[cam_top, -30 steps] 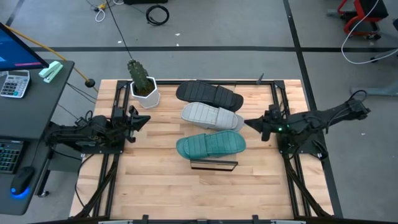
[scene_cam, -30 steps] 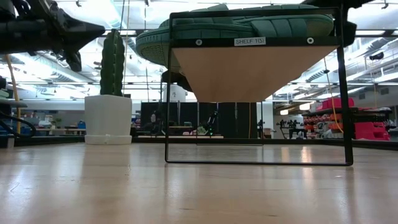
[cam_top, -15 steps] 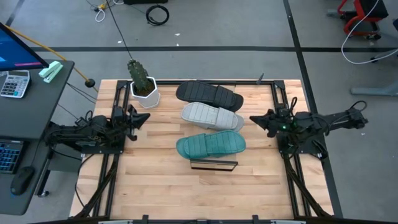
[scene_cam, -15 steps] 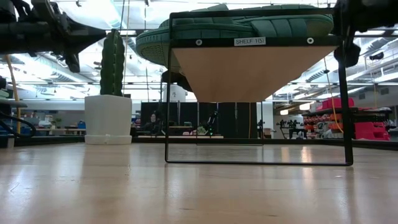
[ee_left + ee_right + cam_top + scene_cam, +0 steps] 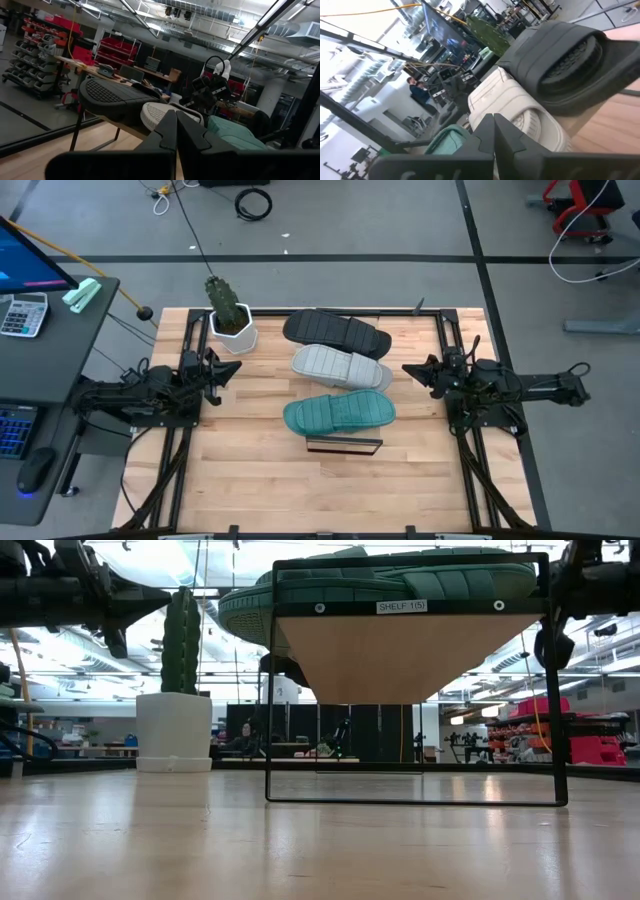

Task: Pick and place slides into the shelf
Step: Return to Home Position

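Three foam slides with ribbed straps lie side by side across the shelf (image 5: 343, 445), a light-wood board in a thin black metal frame that stands in the middle of the slatted wooden table (image 5: 260, 480). The black slide (image 5: 336, 330) is at the far end, the light grey slide (image 5: 341, 367) in the middle and the teal slide (image 5: 340, 413) at the near end. The left gripper (image 5: 232, 371) sits at the table's left edge, pointing at the shelf, and the right gripper (image 5: 408, 370) sits opposite it on the right; both are apart from the slides. Each wrist view shows its own two dark fingers pressed together to a point, holding nothing. A spiny green cactus (image 5: 228, 302) in a faceted white pot (image 5: 233, 335) stands at the far left corner. From above the shelf is mostly covered by the slides. The low view shows the board's smooth pale underside raised on the open frame, a small white label reading "SHELF 1(5)" on its front bar, and the teal slide's patterned sole resting on top. The wrist views show the rounded ends of the slides jutting past the board's edges.
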Motion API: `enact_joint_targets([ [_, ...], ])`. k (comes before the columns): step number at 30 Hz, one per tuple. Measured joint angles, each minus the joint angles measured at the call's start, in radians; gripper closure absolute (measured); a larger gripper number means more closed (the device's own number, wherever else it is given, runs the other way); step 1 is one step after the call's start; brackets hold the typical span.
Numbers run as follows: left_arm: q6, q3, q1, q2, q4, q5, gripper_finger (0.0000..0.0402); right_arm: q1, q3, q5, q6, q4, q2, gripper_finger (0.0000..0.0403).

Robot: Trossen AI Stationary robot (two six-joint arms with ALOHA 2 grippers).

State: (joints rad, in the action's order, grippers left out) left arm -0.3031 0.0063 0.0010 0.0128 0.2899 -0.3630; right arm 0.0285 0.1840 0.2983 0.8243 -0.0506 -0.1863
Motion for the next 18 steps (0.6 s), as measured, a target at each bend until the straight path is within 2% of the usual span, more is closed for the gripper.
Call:
enact_joint_targets([
  [3,0.000,0.000,0.000,0.000,-0.005,0.000,0.0391,-0.023,-0.005,-0.037,-0.032,-0.004,0.018,0.0403],
  [11,0.000,0.000,0.000,0.000,-0.010,0.000,0.0361,-0.027,0.004,-0.076,-0.289,-0.005,0.019,0.0403],
  [18,0.001,0.000,0.000,0.000,-0.010,0.000,0.0365,-0.026,0.004,-0.127,-0.405,-0.007,0.019,0.0403],
])
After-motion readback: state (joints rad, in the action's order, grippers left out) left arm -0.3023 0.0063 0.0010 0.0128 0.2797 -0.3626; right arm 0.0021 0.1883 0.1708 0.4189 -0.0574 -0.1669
